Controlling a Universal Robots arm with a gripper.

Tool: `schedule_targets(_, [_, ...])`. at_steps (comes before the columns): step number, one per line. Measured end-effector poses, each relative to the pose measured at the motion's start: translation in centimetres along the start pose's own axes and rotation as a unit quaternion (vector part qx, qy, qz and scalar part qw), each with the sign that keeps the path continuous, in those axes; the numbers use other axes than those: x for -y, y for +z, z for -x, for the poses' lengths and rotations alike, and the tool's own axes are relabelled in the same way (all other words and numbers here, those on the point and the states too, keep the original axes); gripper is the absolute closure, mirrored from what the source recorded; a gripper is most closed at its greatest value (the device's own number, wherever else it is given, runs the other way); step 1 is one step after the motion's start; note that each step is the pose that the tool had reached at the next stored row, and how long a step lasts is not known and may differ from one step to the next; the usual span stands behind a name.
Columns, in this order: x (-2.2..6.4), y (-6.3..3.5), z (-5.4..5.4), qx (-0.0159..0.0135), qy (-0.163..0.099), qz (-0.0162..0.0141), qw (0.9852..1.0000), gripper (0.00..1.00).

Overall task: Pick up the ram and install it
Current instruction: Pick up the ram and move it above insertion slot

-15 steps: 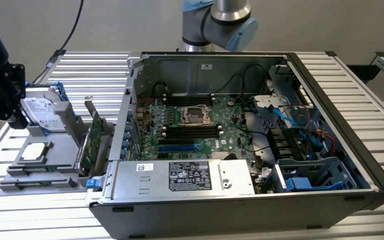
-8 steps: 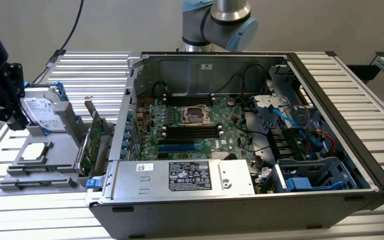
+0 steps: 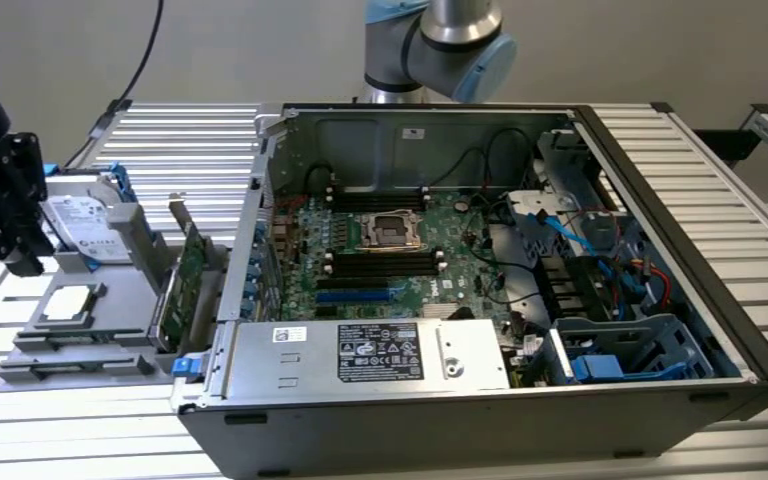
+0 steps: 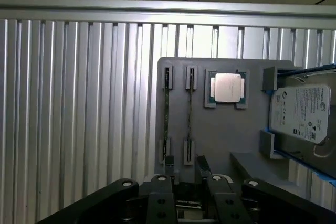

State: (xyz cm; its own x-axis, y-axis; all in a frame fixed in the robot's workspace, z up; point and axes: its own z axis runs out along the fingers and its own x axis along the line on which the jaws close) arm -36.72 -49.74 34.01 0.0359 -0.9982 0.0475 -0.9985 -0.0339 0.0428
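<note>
Two thin ram sticks stand on edge in the slotted holders of a grey tray (image 4: 220, 135): one ram (image 4: 166, 111) and a second stick (image 4: 190, 114) beside it. My gripper (image 4: 189, 187) hovers above the near end of these holders, its fingers (image 4: 164, 192) apart with nothing between them. In the exterior view the black gripper (image 3: 13, 225) hangs at the far left over the same tray (image 3: 104, 300). The open computer case (image 3: 491, 420) lies in the middle, with the motherboard's dark memory slots (image 3: 381, 263) above and below the processor socket.
On the tray lie a processor chip (image 4: 228, 87) and a hard drive (image 4: 300, 113). A taller green expansion card (image 3: 191, 275) stands upright between tray and case. Cables and a blue drive cage (image 3: 624, 350) fill the case's right side. The arm's base (image 3: 438, 45) rises behind the case.
</note>
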Motion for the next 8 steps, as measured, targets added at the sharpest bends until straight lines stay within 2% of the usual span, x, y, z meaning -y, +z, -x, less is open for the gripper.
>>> schedule_targets(8, [-0.26,1.55,-1.6,0.0014,-0.003,0.0046,1.0,0.7])
